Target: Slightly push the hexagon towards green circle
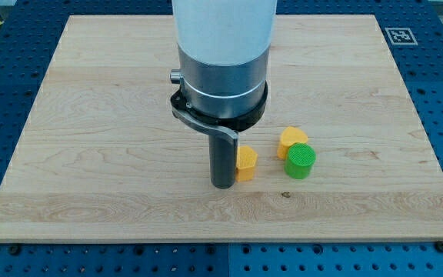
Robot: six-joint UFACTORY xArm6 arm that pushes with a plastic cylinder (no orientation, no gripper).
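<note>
A yellow hexagon block point(247, 163) lies on the wooden board, below the middle of the view. My tip point(222, 185) stands right against the hexagon's left side. A green circle block point(301, 162) lies to the right of the hexagon, with a gap between them. A yellow block of unclear shape point(291, 140) sits just above and to the left of the green circle, touching it.
The wooden board point(91, 115) rests on a blue perforated table. A black-and-white marker tag point(400, 35) is at the board's top right corner. The arm's wide grey and white body point(222, 61) hangs over the board's middle.
</note>
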